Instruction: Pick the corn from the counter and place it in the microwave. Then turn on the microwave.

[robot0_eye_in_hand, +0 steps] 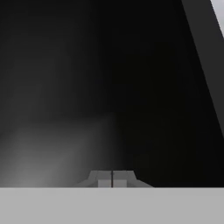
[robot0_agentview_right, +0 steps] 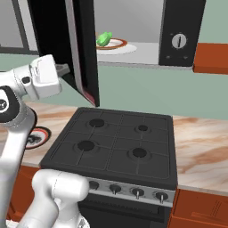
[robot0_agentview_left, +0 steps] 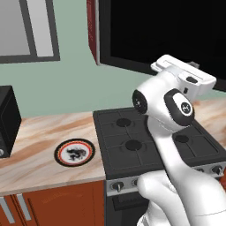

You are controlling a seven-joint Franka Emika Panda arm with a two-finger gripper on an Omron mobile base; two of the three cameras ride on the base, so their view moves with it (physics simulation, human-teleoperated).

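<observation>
While the microwave [robot0_agentview_right: 133, 31] hangs above the stove with its door [robot0_agentview_right: 82, 49] swung wide open, the corn [robot0_agentview_right: 104, 38] already lies inside, a small green cob resting on a white plate with a red rim [robot0_agentview_right: 116, 44] on the grey floor of the cavity. From the right base view the corn sits at about twelve o'clock from the stovetop [robot0_agentview_right: 116, 142], and the microwave's control panel with its round dial [robot0_agentview_right: 178, 41] is at one o'clock.

The gripper [robot0_eye_in_hand: 112, 179] is pressed up close to the glossy black face of the open door; in the hand view its two fingertips meet with no gap between them, and nothing is caught in them. The white hand of the arm [robot0_agentview_left: 183, 75] reaches up toward the door at roughly one o'clock from the arm's elbow.

Down on the counter [robot0_agentview_left: 39, 163], at about nine o'clock from the stovetop, lies a round plate with a black and red rim [robot0_agentview_left: 74, 152], bare of any food. Further off at nine o'clock a small black box with a knob [robot0_agentview_left: 8, 121] stands near the counter's left end.
</observation>
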